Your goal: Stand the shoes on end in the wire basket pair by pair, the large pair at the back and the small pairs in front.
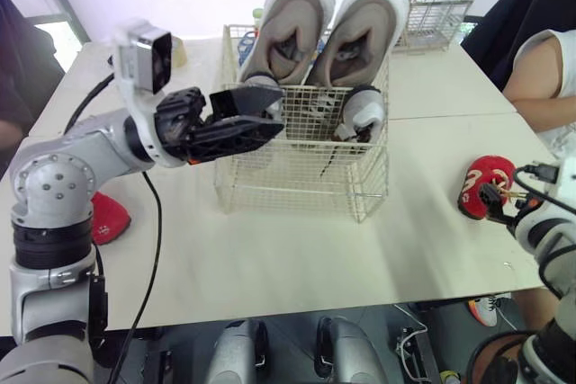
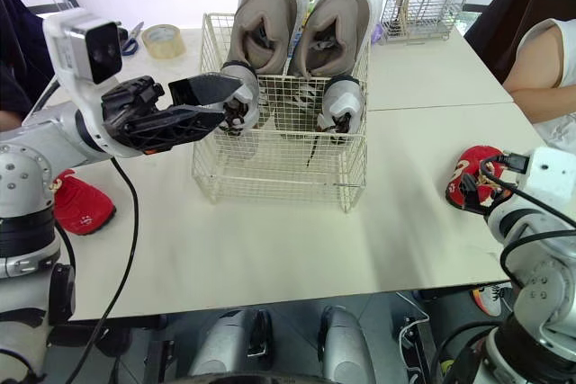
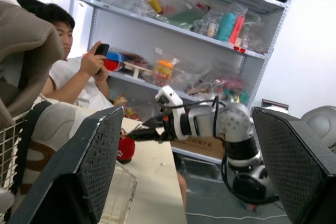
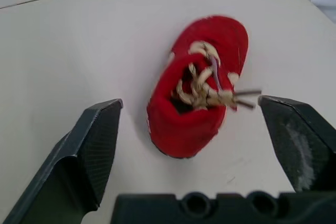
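The wire basket (image 1: 306, 188) stands mid-table. A large beige pair (image 1: 328, 29) stands on end at its back. In front of them, inside the basket, are two small grey-and-white shoes, one on the right (image 1: 367, 112) and one on the left (image 2: 241, 101). My left gripper (image 1: 270, 110) hovers open at the basket's left front, beside the left small shoe, with nothing between its fingers. One small red shoe (image 4: 197, 98) lies on the table at the right, with my right gripper (image 4: 189, 103) open just above it. A second red shoe (image 2: 81, 204) lies at the table's left edge.
A tape roll (image 2: 164, 40) and a wire rack with sticks (image 2: 423, 6) sit at the back of the table. A person (image 1: 549, 60) sits at the right, holding a phone. Another shoe (image 1: 486, 310) lies on the floor below the front right edge.
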